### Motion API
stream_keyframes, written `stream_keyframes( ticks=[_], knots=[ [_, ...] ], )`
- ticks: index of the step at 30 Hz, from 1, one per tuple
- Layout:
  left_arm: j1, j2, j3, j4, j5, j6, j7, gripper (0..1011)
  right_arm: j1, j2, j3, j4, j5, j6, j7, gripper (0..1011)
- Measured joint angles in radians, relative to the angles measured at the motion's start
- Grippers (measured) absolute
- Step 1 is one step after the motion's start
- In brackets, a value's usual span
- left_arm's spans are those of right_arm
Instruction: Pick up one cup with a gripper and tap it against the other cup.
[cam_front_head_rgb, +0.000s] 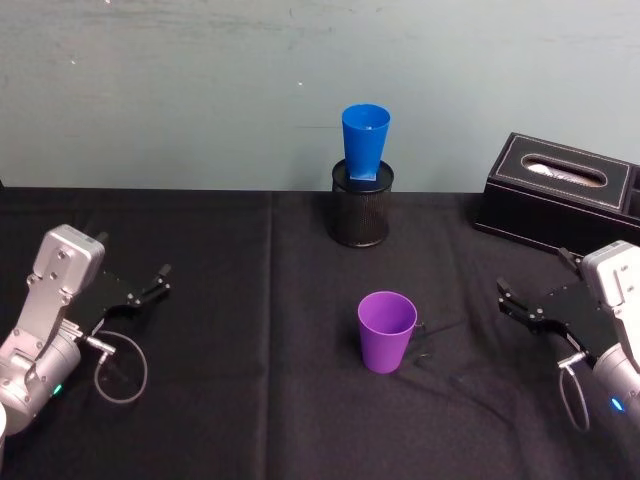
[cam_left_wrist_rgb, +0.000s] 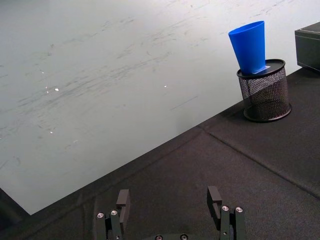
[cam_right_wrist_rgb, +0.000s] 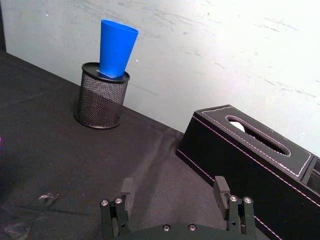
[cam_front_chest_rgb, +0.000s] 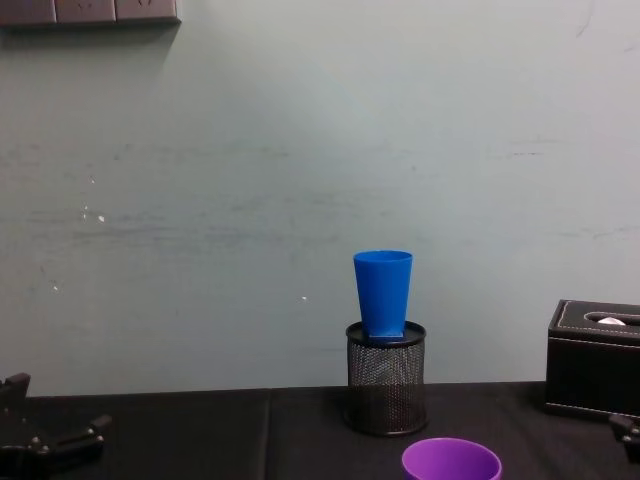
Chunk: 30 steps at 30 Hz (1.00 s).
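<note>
Scuffed pale green-grey wall (cam_front_head_rgb: 150, 90) behind black cloth-covered table (cam_front_head_rgb: 250, 400).

Left claw (cam_front_chest_rgb: 55, 408) sits low at the left edge over the black cloth (cam_front_chest_rgb: 200, 435), with its two tips apart. Right claw (cam_front_chest_rgb: 628, 432) shows as a small black part at the lower right edge. Purple cup (cam_front_chest_rgb: 451, 460) stands upright between the claws, nearer the right one (rim and upper wall visible, the rest cut off). Black mesh pot (cam_front_chest_rgb: 386, 385) stands beyond the purple cup, farther from both claws and near the wall (cam_front_chest_rgb: 250, 200). Blue cup (cam_front_chest_rgb: 382, 292) stands upright, wide end up, with its base on top of the pot. Black tissue box (cam_front_chest_rgb: 590, 365) sits behind the right claw, apart from the pot.
</note>
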Motion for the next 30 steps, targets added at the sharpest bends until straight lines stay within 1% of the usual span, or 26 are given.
stream_keyframes(
  ticks=[30],
  knots=[
    [0.0,0.0,0.0,0.0,0.0,0.0,0.0,1011,0.0,0.0,0.0,0.0,0.0,0.0,0.0,1004]
  ],
)
